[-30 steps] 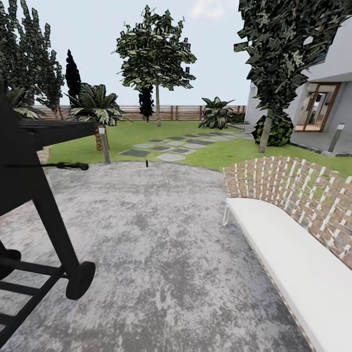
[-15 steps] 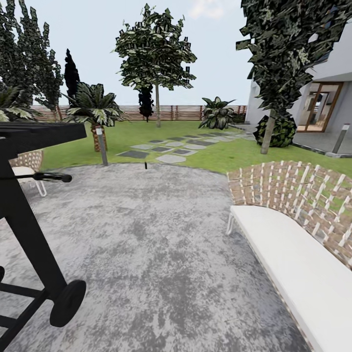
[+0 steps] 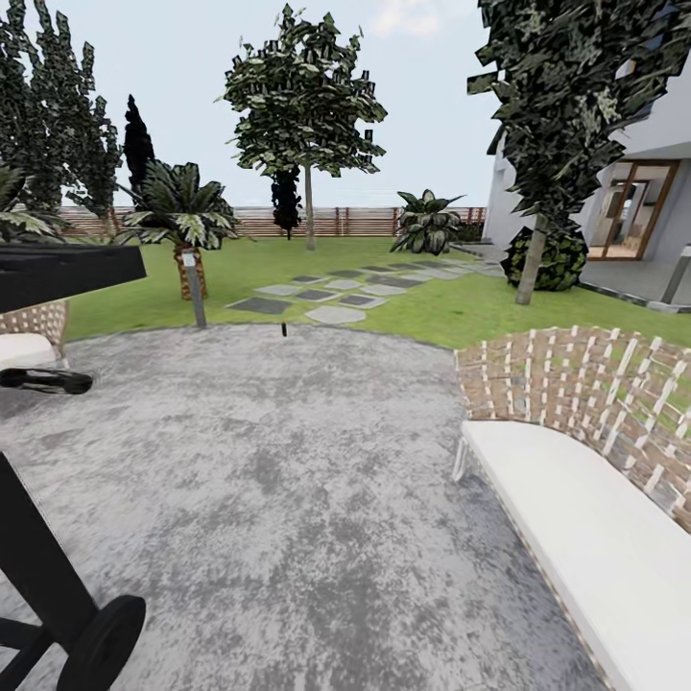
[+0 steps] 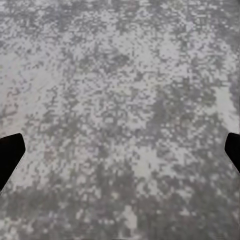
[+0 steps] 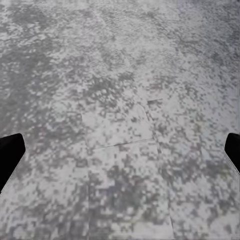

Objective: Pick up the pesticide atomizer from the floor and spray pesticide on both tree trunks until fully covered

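The robot faces across the grey patio (image 3: 288,480) toward the lawn (image 3: 432,307), where several trees (image 3: 309,206) (image 3: 531,264) stand. A small dark upright item (image 3: 284,329) at the patio's edge may be the atomizer. Both wrist views look down at bare paving; left jaws (image 4: 120,155) and right jaws (image 5: 120,155) spread wide, empty, ready for pickup.

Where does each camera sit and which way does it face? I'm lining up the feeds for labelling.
Head view: on the robot's head, facing forward over the grey paved patio toward the garden, the trees and the wooden fence.
Left wrist view: on the left arm, facing down at the paving; the left end effector shows as dark fingertips at both picture edges, spread.
Right wrist view: on the right arm, facing down; the right end effector shows likewise.
Shared: both wrist views show the mottled grey paving.
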